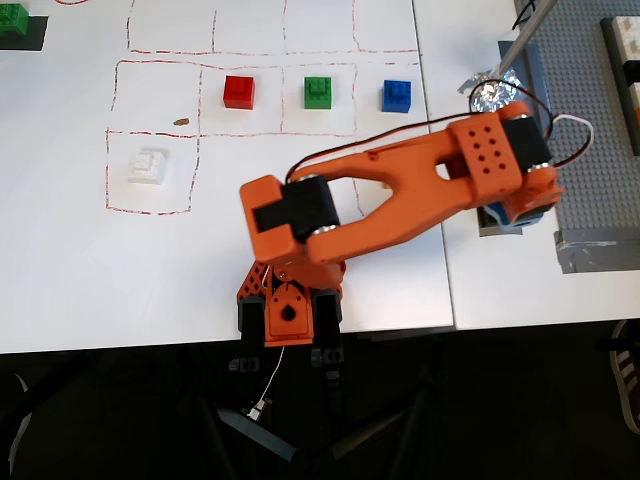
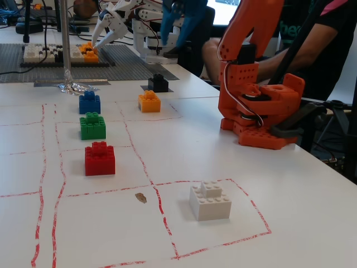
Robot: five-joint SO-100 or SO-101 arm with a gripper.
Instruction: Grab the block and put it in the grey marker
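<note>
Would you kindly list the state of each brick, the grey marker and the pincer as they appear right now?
black block: upright, resting on the grey marker
orange brick: upright on table
blue brick: upright in its red-lined cell
green brick: upright in its cell
red brick: upright in its cell
white brick: upright in its cell
pincer: hidden beneath the arm in the overhead view, state cannot be told

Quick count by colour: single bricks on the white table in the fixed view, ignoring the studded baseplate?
red brick: 1
green brick: 1
blue brick: 1
orange brick: 1
black brick: 1
white brick: 1
Total: 6
</note>
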